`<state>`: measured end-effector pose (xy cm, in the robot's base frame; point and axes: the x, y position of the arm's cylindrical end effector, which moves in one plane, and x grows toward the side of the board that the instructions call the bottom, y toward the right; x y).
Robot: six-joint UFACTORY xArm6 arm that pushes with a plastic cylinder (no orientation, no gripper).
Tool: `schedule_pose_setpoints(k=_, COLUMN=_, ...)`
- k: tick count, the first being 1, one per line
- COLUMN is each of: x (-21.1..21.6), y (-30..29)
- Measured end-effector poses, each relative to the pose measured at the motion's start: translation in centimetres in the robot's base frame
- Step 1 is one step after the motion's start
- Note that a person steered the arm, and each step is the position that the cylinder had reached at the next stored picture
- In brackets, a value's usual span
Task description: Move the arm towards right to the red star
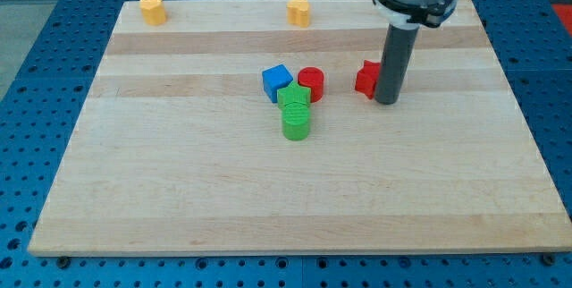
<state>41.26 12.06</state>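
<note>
My tip [387,101] rests on the board [268,199] right of its middle, just right of the red star [366,79], which the rod partly hides; contact cannot be told. It is a bare rod with nothing to open or pinch. Stop here rather than nudge the star toward the red cylinder [311,83].

The red star [366,79] is showing bright red beside my tip [387,101], which is looking dark grey. A blue cube [277,81], a red cylinder [311,83] and two green blocks [294,114] are glowing on the pale striped wooden board [268,190]. Two yellow-orange blocks [154,9] are sitting near the board's far edge.
</note>
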Motion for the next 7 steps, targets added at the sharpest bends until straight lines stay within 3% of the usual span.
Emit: schedule_pose_setpoints(k=7, x=-3.3, y=3.6)
